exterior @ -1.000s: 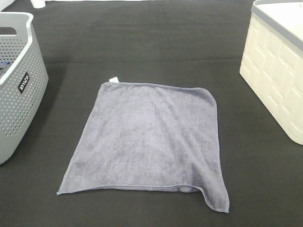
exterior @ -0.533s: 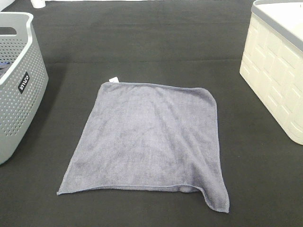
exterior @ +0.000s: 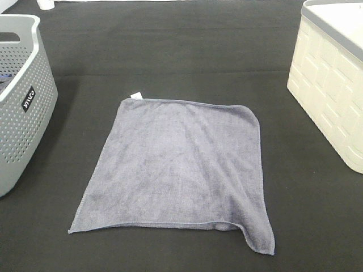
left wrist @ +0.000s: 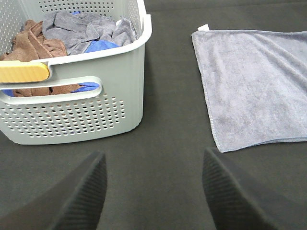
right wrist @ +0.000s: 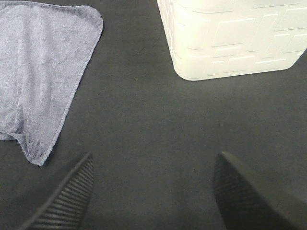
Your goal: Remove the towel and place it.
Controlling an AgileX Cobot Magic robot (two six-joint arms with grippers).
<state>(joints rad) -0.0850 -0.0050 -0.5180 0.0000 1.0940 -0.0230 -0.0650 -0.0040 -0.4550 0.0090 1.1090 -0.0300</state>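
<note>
The grey-lavender towel (exterior: 178, 170) lies spread flat on the black mat in the middle of the exterior high view, its small white tag (exterior: 135, 95) at the far left corner and its near right corner drooping into a fold. Neither arm shows in that view. The left wrist view shows the towel (left wrist: 254, 86) beside the grey basket, with my left gripper (left wrist: 153, 191) open over bare mat, apart from the cloth. In the right wrist view my right gripper (right wrist: 151, 191) is open wide above the mat, between the towel's corner (right wrist: 38, 81) and the cream bin.
A grey perforated basket (exterior: 22, 113) stands at the left edge, and the left wrist view shows it (left wrist: 72, 115) holding brown, grey and blue cloths. A cream bin (exterior: 332, 85) with a grey rim stands at the right. Black mat (exterior: 187, 51) covers the table.
</note>
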